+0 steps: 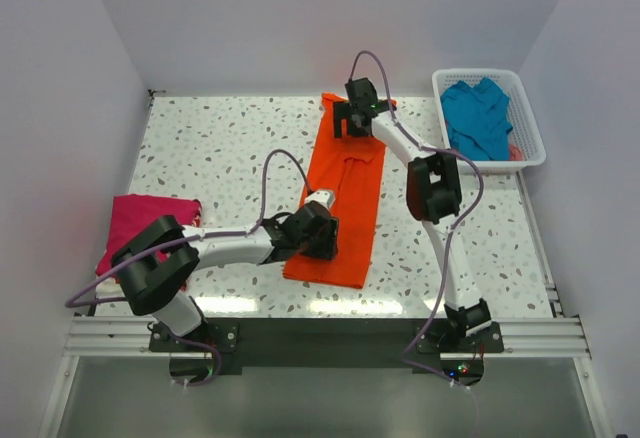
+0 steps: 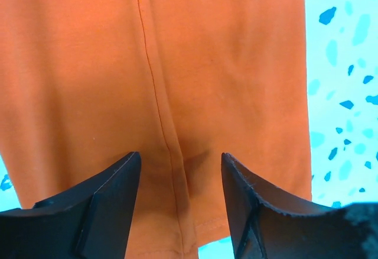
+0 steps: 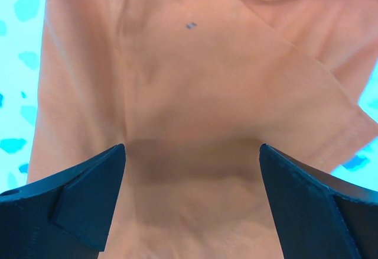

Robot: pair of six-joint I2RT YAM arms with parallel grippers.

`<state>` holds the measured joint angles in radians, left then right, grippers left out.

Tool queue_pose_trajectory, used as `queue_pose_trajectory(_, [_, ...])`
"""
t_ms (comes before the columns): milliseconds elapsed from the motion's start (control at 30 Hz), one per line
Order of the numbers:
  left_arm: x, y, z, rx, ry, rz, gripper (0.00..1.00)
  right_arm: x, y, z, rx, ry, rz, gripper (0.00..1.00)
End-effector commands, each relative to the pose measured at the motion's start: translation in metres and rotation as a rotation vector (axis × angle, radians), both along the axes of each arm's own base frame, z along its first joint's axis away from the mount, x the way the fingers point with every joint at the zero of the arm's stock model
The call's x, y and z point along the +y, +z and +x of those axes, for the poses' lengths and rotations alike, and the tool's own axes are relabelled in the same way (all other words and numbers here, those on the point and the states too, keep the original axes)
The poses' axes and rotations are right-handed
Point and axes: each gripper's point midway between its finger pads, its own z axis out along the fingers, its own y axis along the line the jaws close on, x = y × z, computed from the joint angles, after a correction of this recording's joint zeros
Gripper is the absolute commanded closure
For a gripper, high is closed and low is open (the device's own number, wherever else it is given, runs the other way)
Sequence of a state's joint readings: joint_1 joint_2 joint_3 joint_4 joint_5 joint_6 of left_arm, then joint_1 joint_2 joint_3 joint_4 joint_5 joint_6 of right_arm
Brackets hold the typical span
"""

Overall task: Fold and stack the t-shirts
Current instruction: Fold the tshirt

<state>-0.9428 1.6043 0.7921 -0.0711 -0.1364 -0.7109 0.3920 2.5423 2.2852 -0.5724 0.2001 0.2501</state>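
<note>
The orange t-shirt lies on the table as a long narrow strip running from far to near. My left gripper is open over its near end. In the left wrist view the gripper straddles a seam of the orange cloth, close to the hem. My right gripper is open over the far end. In the right wrist view it stands wide open just above the wrinkled cloth. The magenta t-shirt lies at the left edge. The teal t-shirt lies in the basket.
The white lattice basket stands at the far right corner, with a bit of red cloth at its near end. The speckled table is bounded by white walls on three sides. A metal rail runs along the near edge.
</note>
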Motion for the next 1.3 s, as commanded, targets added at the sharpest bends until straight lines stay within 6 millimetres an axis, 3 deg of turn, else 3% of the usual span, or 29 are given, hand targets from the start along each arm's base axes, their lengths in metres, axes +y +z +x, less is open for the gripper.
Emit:
queue_pose_trajectory(0, [-0.013,0.045,0.013,-0.085,-0.01,-0.096,0.38,-0.019,0.085,-0.005,-0.109,-0.042,-0.015,0.01])
queue_pose_trajectory(133, [0.024,0.064,0.016,-0.114,0.095,-0.095,0.35,-0.024,0.116,-0.052,-0.084,-0.058,0.066,0.01])
queue_pose_trajectory(167, [0.037,0.064,0.02,-0.115,0.137,-0.086,0.35,-0.027,0.113,-0.085,-0.053,-0.076,0.098,0.01])
queue_pose_trajectory(200, [0.05,0.056,0.016,-0.094,0.171,-0.074,0.35,-0.024,0.12,-0.099,-0.07,-0.078,0.143,0.01])
queue_pose_trajectory(233, [0.059,0.063,0.013,-0.102,0.187,-0.088,0.36,-0.016,0.119,-0.118,-0.06,-0.082,0.182,0.03])
queue_pose_trajectory(267, [0.069,0.061,0.014,-0.094,0.219,-0.09,0.37,-0.027,0.113,-0.153,-0.039,-0.101,0.175,0.05])
queue_pose_trajectory(300, [0.081,0.05,0.007,-0.076,0.229,-0.071,0.38,-0.023,0.109,-0.17,-0.033,-0.095,0.194,0.06])
queue_pose_trajectory(333, [0.086,0.055,0.003,-0.084,0.231,-0.088,0.38,-0.013,0.102,-0.194,-0.012,-0.075,0.205,0.1])
queue_pose_trajectory(367, [0.09,0.053,-0.001,-0.078,0.241,-0.094,0.38,-0.022,0.076,-0.226,0.047,-0.084,0.174,0.14])
queue_pose_trajectory(400, [0.097,0.043,-0.01,-0.058,0.238,-0.083,0.39,-0.019,0.088,-0.244,0.023,-0.062,0.208,0.16])
queue_pose_trajectory(433, [0.097,0.047,-0.013,-0.066,0.23,-0.113,0.39,-0.014,0.084,-0.265,0.042,-0.049,0.224,0.21])
queue_pose_trajectory(467, [0.099,0.037,-0.024,-0.038,0.216,-0.122,0.39,-0.024,0.061,-0.292,0.1,-0.057,0.198,0.23])
queue_pose_trajectory(500, [0.099,0.036,-0.027,-0.031,0.212,-0.139,0.39,-0.024,0.069,-0.306,0.08,-0.045,0.233,0.24])
queue_pose_trajectory(533, [0.097,0.039,-0.029,-0.036,0.202,-0.17,0.39,-0.018,0.064,-0.325,0.108,-0.039,0.265,0.25])
queue_pose_trajectory(567, [0.097,0.034,-0.036,-0.016,0.185,-0.18,0.39,-0.026,0.042,-0.347,0.16,-0.049,0.249,0.28])
queue_pose_trajectory(633, [0.098,0.032,-0.04,-0.011,0.185,-0.193,0.39,-0.015,0.041,-0.377,0.185,-0.032,0.326,0.3])
queue_pose_trajectory(667, [0.098,0.03,-0.041,-0.003,0.188,-0.198,0.39,-0.02,0.024,-0.394,0.217,-0.039,0.316,0.3])
queue_pose_trajectory(733, [0.102,0.022,-0.045,0.009,0.197,-0.192,0.39,-0.013,0.017,-0.415,0.241,-0.042,0.363,0.32])
queue_pose_trajectory(767, [0.104,0.016,-0.048,0.021,0.203,-0.187,0.39,-0.017,0.003,-0.428,0.271,-0.052,0.36,0.33])
queue_pose_trajectory(933, [0.107,0.009,-0.051,0.034,0.213,-0.182,0.42,0.001,-0.015,-0.457,0.328,-0.058,0.429,0.37])
queue_pose_trajectory(1067, [0.106,0.003,-0.055,0.052,0.203,-0.191,0.44,-0.007,-0.034,-0.471,0.358,-0.122,0.433,0.39])
queue_pose_trajectory(1267, [0.106,-0.011,-0.062,0.076,0.194,-0.203,0.47,-0.018,-0.027,-0.466,0.3,-0.204,0.51,0.41])
